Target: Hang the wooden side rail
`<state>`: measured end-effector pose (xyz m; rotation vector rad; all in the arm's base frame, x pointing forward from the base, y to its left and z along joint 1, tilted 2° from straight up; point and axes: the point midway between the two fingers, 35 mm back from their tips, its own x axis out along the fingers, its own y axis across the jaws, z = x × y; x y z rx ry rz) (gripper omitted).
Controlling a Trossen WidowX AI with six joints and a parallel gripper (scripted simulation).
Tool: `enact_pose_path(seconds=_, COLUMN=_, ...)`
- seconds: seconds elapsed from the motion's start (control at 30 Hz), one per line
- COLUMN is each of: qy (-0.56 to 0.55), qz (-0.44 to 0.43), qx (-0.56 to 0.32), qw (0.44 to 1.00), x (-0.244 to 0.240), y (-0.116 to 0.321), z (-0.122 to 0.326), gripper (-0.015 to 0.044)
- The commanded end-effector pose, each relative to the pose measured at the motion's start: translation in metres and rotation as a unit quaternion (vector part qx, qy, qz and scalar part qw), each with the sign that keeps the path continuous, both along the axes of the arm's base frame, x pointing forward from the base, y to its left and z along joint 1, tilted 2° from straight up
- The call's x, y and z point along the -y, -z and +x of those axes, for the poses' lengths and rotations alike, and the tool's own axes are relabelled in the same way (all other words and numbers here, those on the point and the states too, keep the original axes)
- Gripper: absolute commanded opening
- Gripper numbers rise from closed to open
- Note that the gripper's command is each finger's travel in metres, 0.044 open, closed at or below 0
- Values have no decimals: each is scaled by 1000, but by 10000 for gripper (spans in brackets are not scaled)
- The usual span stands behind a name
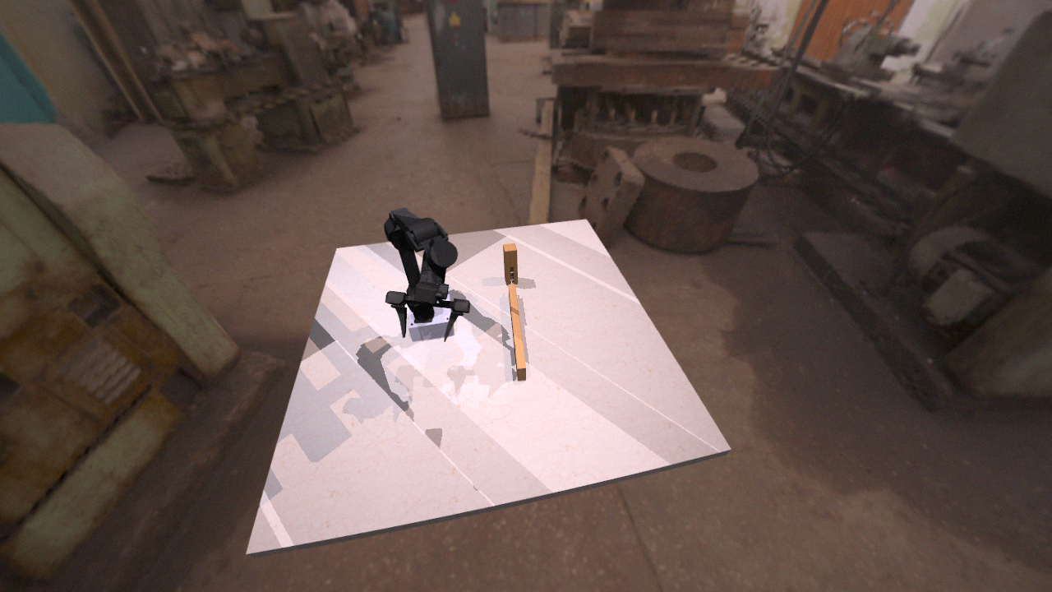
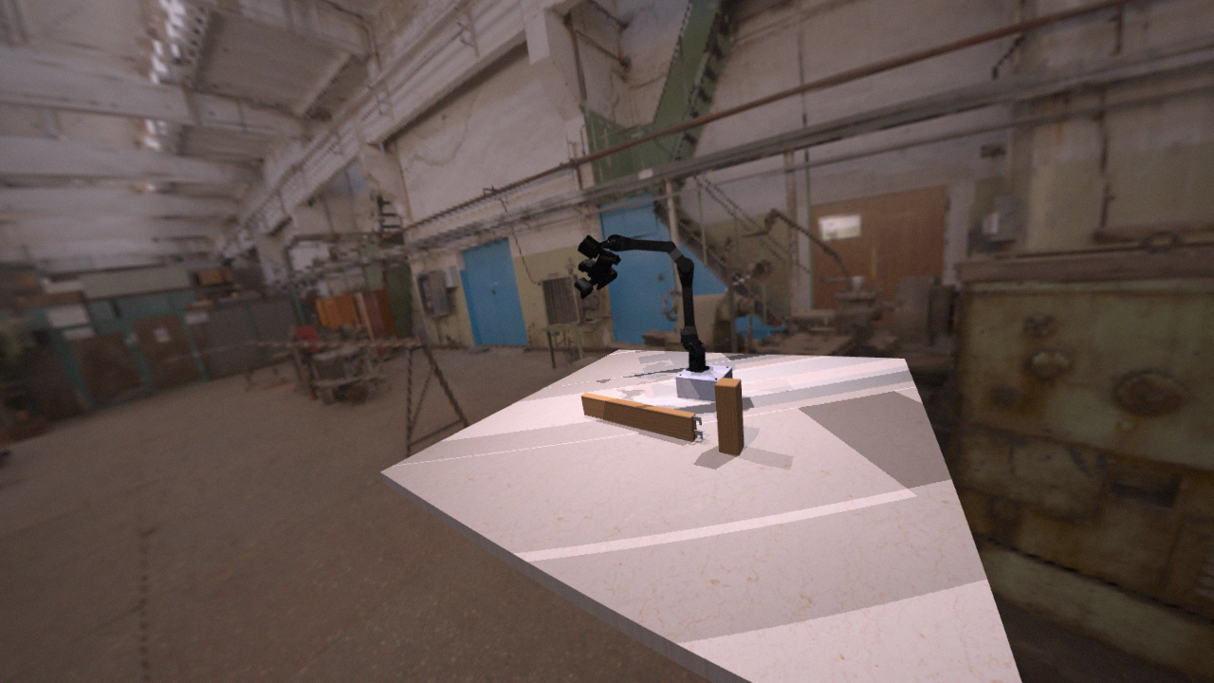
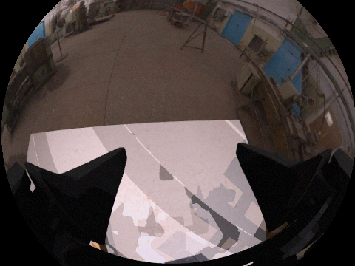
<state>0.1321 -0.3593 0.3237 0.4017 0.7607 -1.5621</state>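
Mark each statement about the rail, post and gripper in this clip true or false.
1. The gripper stands open with nothing between its fingers. True.
2. The wooden side rail is hung on the post. False: it lies on the table, its hooks short of the post.
3. The headboard post stands upright. True.
4. The hooks are on the rail end farther from the post. False: they are on the end facing it.
5. The gripper is touching the rail. False: it is raised, away from it.
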Motion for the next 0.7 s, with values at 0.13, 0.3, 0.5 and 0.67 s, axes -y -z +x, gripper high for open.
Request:
enact_pose_path(seconds=0.13, qy=-5, qz=21, qx=189, qw=982, x=-56, y=34, z=97, gripper=440)
enact_pose_path(seconds=0.3, qy=4, qz=72, qx=303, qw=950, x=-110, y=59, z=151, gripper=440)
enact_pose_path(seconds=0.5, qy=32, qz=161, qx=410, qw=897, x=-189, y=89, z=198, gripper=440)
enact_pose_path(seconds=0.67, qy=71, qz=250, qx=467, qw=845, x=-261, y=115, z=219, gripper=440)
